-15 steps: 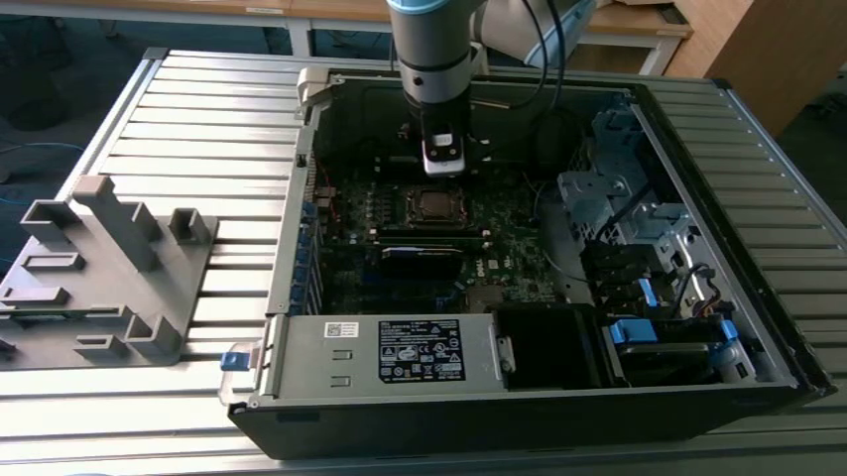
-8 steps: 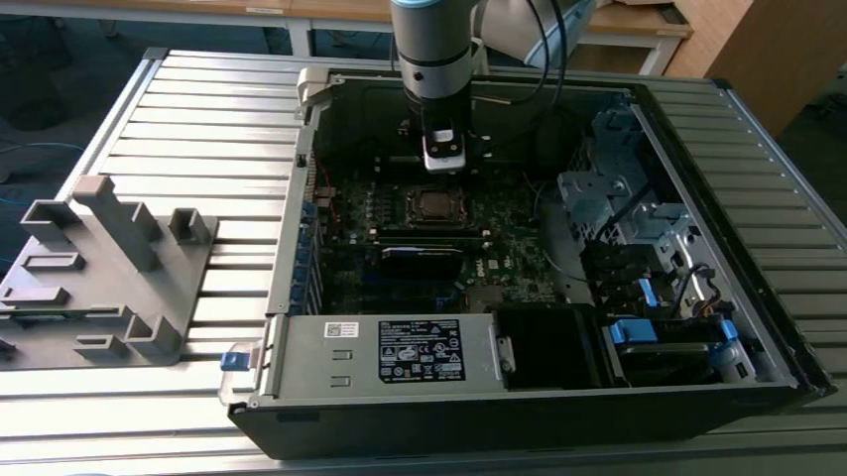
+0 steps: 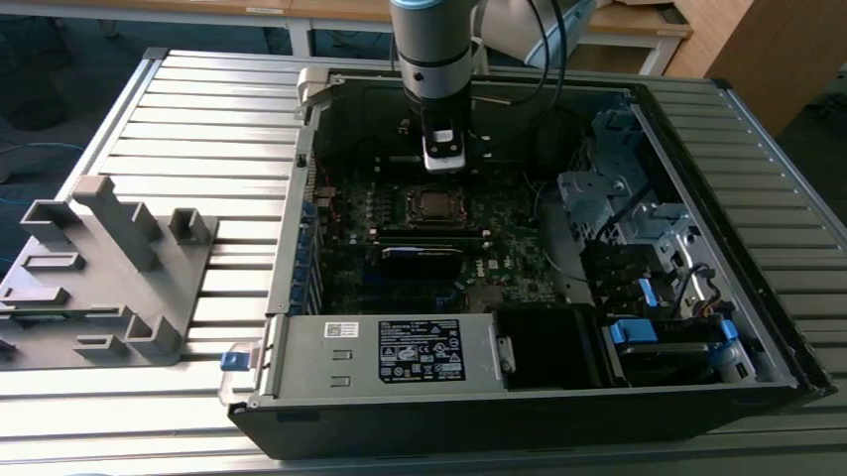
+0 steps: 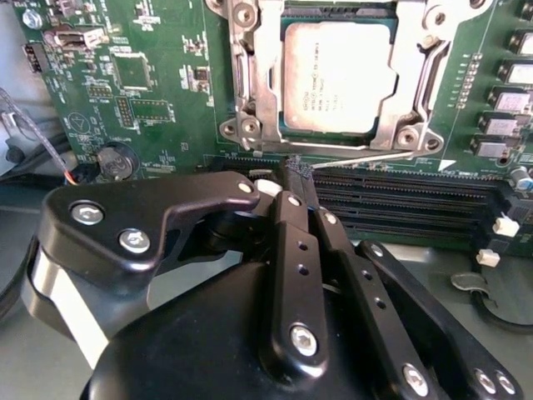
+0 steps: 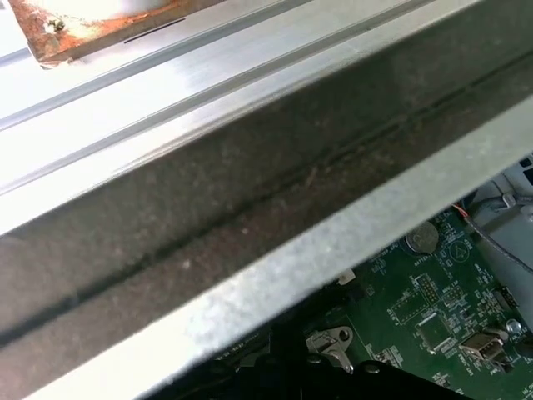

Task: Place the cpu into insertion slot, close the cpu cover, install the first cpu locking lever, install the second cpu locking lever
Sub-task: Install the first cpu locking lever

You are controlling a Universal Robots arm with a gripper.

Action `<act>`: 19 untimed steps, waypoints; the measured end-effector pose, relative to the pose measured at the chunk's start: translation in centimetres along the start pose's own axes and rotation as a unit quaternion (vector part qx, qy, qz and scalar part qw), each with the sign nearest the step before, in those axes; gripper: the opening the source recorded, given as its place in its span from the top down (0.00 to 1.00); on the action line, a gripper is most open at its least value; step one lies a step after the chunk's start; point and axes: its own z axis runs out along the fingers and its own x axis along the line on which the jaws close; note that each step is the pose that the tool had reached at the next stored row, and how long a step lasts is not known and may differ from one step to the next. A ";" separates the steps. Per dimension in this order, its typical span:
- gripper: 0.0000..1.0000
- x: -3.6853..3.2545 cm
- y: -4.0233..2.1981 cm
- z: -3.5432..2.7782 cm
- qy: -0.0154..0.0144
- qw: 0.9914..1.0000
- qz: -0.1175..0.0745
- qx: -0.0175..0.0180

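- The open computer case (image 3: 741, 228) lies on the slatted surface (image 3: 198, 109). It holds a green board (image 3: 510, 273) and, in the lower middle of the exterior view, a labelled metal box (image 3: 397, 352).
- We see the cpu (image 4: 337, 75) seated in the insertion slot (image 4: 333, 12), with the cpu cover (image 4: 250, 83) lying flat around it.
- The tool (image 4: 298, 171) is narrow, its tips together at the end of a thin lever (image 4: 366, 157) that runs along the cover's edge. We cannot tell whether they pinch it.
- Long black slots (image 4: 400, 196) run just beside the tips.
- In the exterior view the tool hangs in the upper middle of the frame, inside the case near its wall, with open board on both sides.
- A grey block (image 3: 106, 268) stands at the exterior view's left, well apart from the case.
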 end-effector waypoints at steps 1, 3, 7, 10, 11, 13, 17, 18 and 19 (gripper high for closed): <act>0.89 0.00 0.00 0.01 0.001 1.000 0.000 -0.001; 0.89 0.00 0.00 0.01 0.003 1.000 0.001 -0.005; 0.89 0.03 -0.02 0.03 0.005 1.000 0.002 -0.009; 0.89 0.05 -0.05 0.13 0.005 1.000 0.002 -0.010; 0.89 0.05 -0.07 0.15 0.005 1.000 0.002 -0.010; 0.89 0.05 -0.11 0.21 0.005 1.000 0.002 -0.010; 0.89 0.04 -0.11 0.22 0.005 1.000 0.002 -0.010; 0.89 0.04 -0.11 0.23 0.005 1.000 0.002 -0.010; 0.89 0.04 -0.11 0.23 0.005 1.000 0.002 -0.010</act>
